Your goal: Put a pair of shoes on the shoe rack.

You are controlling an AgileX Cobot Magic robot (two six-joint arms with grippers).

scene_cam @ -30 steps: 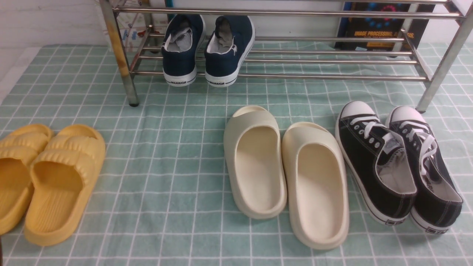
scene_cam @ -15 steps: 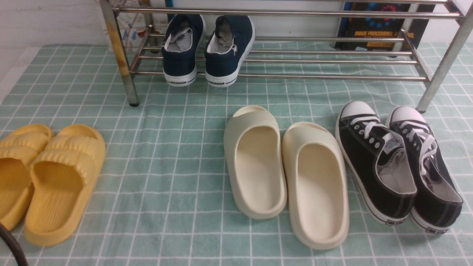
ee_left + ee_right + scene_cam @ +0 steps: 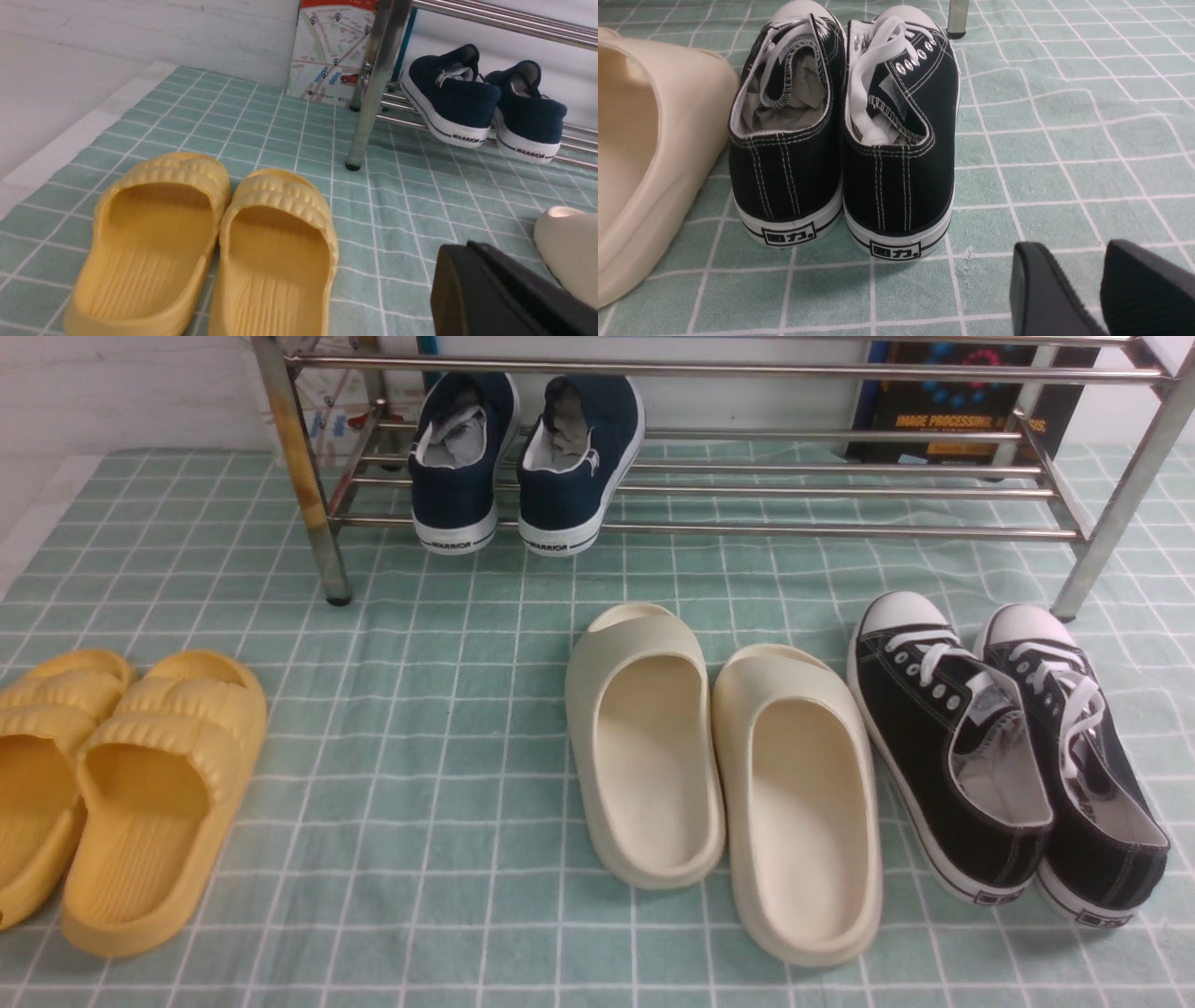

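Note:
The pair of shoes, two navy slip-ons (image 3: 457, 467) (image 3: 574, 467) with white soles, stands side by side on the lowest bars of the chrome shoe rack (image 3: 747, 529), near its left end, heels toward me. The left wrist view shows them (image 3: 451, 105) (image 3: 530, 119) beyond the rust-stained leg (image 3: 373, 84). My left gripper (image 3: 460, 251) is shut on nothing, low over the cloth, well short of the rack. My right gripper (image 3: 1073, 254) is open and empty, to the right of the black sneakers. Neither gripper shows in the front view.
Yellow slides (image 3: 140, 784) lie at the front left, cream slides (image 3: 719, 756) in the middle, and black lace-up sneakers (image 3: 1008, 747) at the right, all on the green checked cloth (image 3: 420, 709). A map card (image 3: 331, 51) and a dark book (image 3: 962, 401) lean behind the rack.
A dark piece of the left arm that showed at the front view's lower left corner half a second ago has gone out of frame. The shoes have not moved.

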